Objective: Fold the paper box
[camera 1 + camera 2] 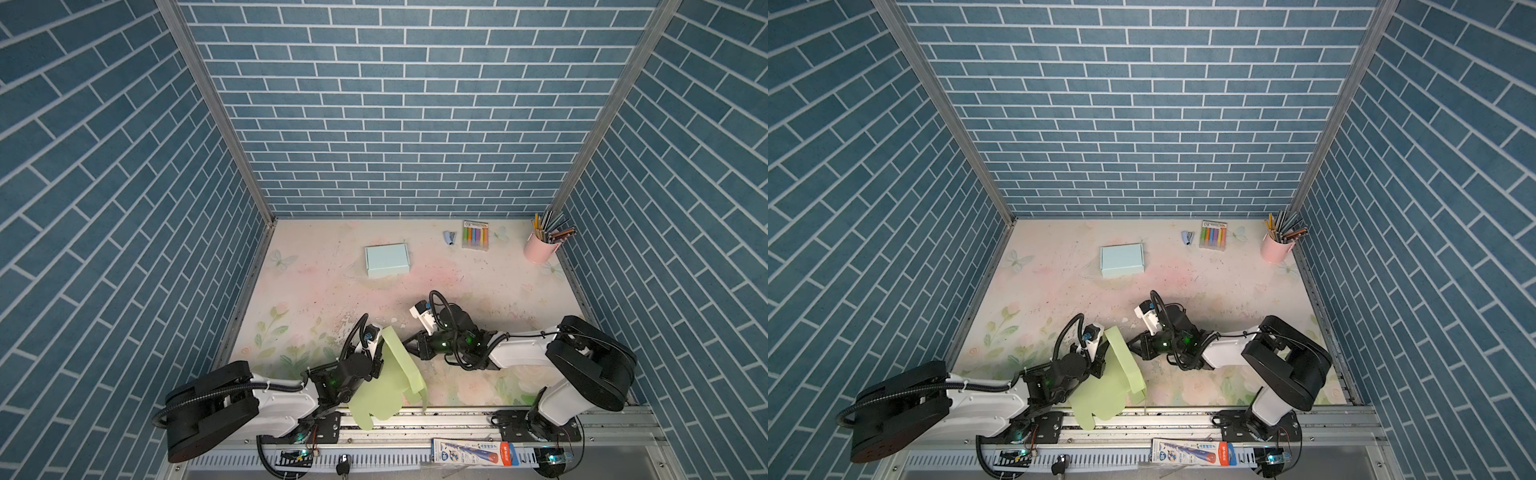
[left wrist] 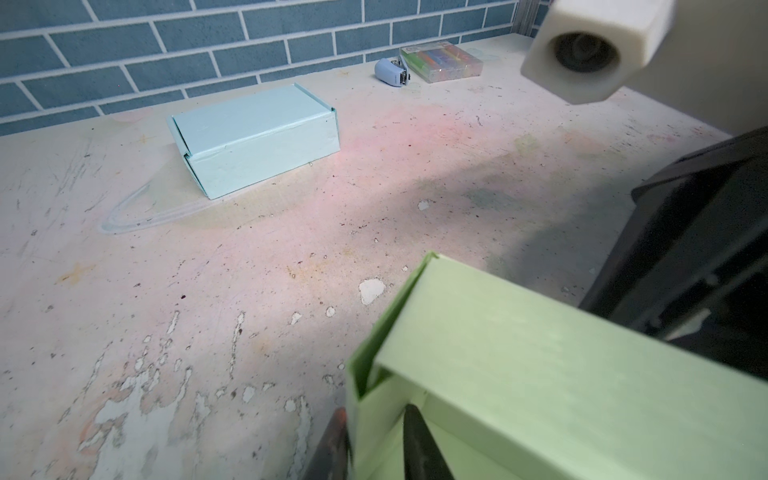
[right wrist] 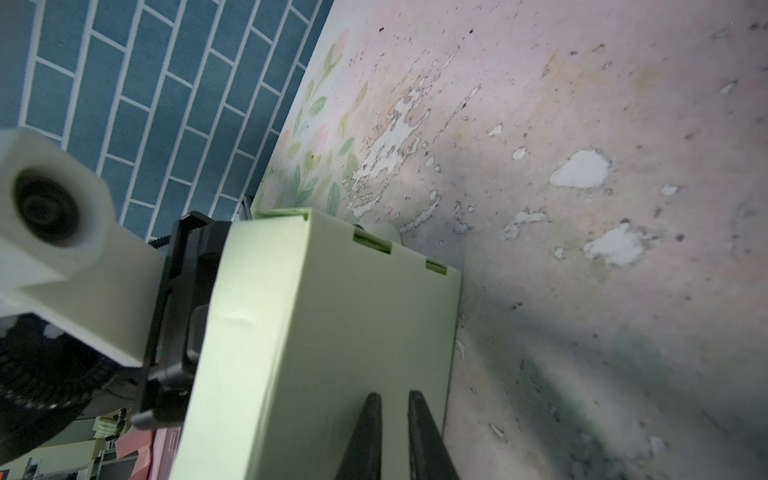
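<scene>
2 jaw sets at green paper box (image 1: 386, 386): L gripper (image 2: 376, 444) pinching wall; R gripper (image 3: 395, 399) near-closed against face.

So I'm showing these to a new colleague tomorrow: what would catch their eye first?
The half-folded green box, held tilted at the front edge of the table with the left pincer clamped on one wall. Farther back a closed pale blue box lies near the middle, and a pink cup of pencils stands in the far right corner.
</scene>
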